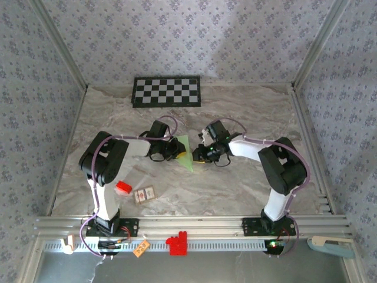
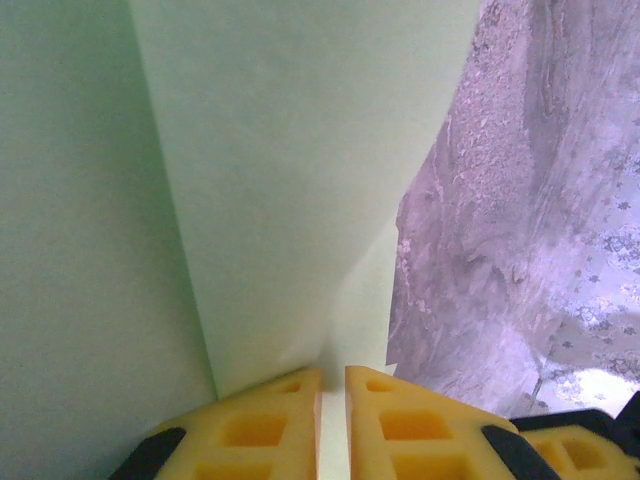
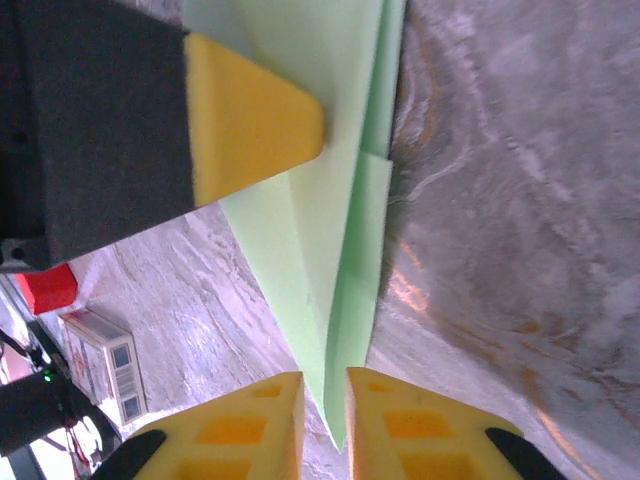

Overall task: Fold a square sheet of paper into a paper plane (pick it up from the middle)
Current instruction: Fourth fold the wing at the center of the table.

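The pale green paper plane (image 1: 185, 154) is a long pointed, folded triangle in the middle of the table, between both grippers. My left gripper (image 1: 174, 149) is at its wide end. In the left wrist view the yellow fingers (image 2: 270, 430) are nearly together around a fold of the paper plane (image 2: 290, 170), with my left gripper (image 2: 333, 410) slightly open. My right gripper (image 1: 200, 155) is at the pointed end. In the right wrist view the paper plane (image 3: 330, 200) narrows to a tip that sits between the close-set yellow fingers (image 3: 420, 430) of my right gripper (image 3: 326, 420). A left finger (image 3: 250, 120) rests on the paper.
A black-and-white checkerboard panel (image 1: 166, 91) lies at the back of the marble table (image 1: 247, 106). A small red block (image 1: 123, 188) and a small card (image 1: 144, 194) lie near the left arm's base. Patterned walls close in three sides.
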You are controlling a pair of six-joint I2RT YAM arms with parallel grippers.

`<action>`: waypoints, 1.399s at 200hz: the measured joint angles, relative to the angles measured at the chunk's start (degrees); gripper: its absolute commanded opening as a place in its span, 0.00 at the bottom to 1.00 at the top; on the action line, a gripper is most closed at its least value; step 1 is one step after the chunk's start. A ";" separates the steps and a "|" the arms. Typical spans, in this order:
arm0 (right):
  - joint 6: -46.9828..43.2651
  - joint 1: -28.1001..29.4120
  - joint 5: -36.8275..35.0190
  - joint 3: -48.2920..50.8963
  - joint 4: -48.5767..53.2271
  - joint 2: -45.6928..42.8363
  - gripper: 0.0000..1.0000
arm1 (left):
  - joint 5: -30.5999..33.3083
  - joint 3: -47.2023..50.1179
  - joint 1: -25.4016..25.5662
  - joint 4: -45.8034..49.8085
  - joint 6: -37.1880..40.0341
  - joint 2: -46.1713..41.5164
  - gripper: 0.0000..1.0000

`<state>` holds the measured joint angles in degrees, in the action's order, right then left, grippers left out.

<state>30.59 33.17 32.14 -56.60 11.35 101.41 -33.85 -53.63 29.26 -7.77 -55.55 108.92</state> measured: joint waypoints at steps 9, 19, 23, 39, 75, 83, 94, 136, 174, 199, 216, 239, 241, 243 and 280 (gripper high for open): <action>-0.07 1.07 -0.50 -0.61 0.70 0.04 0.15 | 0.02 -0.11 0.00 0.17 0.00 0.02 0.15; -0.09 2.10 -1.01 -1.53 1.11 0.31 0.15 | -0.02 -0.20 0.00 0.31 0.00 0.07 0.15; -0.11 2.47 -1.14 -1.90 1.20 0.52 0.14 | 0.00 -0.22 0.00 0.35 0.00 0.07 0.15; -0.13 3.65 -1.38 -3.26 1.25 1.46 0.14 | -0.02 -0.22 0.00 0.35 0.00 0.07 0.15; -0.15 4.02 -1.57 -5.07 1.81 4.28 0.14 | -0.02 -0.44 0.00 0.57 0.00 0.17 0.15; -0.15 4.02 -1.62 -5.33 1.99 4.96 0.14 | -0.04 -0.55 0.00 0.72 0.00 0.24 0.15; -0.15 4.02 -1.79 -5.49 2.27 5.64 0.14 | -0.02 -0.63 0.00 0.79 0.00 0.26 0.15; -0.17 4.02 -2.58 -5.49 3.63 5.97 0.14 | 0.00 -1.01 0.00 1.55 0.00 0.37 0.15; -0.17 4.02 -2.84 -5.49 3.93 6.08 0.14 | 0.02 -1.11 0.00 1.84 0.00 0.39 0.15; -0.22 4.02 -2.73 -5.49 3.98 6.38 0.14 | 0.04 -1.40 0.00 2.27 0.00 0.50 0.15; -0.50 4.00 -2.36 -5.49 4.22 6.43 0.14 | 0.04 -1.75 0.00 2.91 0.00 0.63 0.15; -0.66 4.00 -1.29 -5.18 4.35 6.43 0.14 | 0.07 -1.79 0.00 3.15 0.00 0.66 0.15; -0.72 4.00 -1.22 -5.11 4.37 6.43 0.14 | 0.09 -1.81 0.00 3.15 0.00 0.66 0.15; -0.81 4.00 -1.14 -5.07 4.39 6.43 0.14 | 0.09 -1.81 0.00 3.15 0.00 0.66 0.14; -1.42 4.00 0.81 -3.58 4.35 6.40 0.14 | 0.24 -1.84 0.00 3.28 0.00 0.66 0.14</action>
<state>29.17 37.17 32.95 -60.18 15.70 107.81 -33.61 -55.46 29.26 -4.49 -55.55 109.58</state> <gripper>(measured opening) 0.143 0.144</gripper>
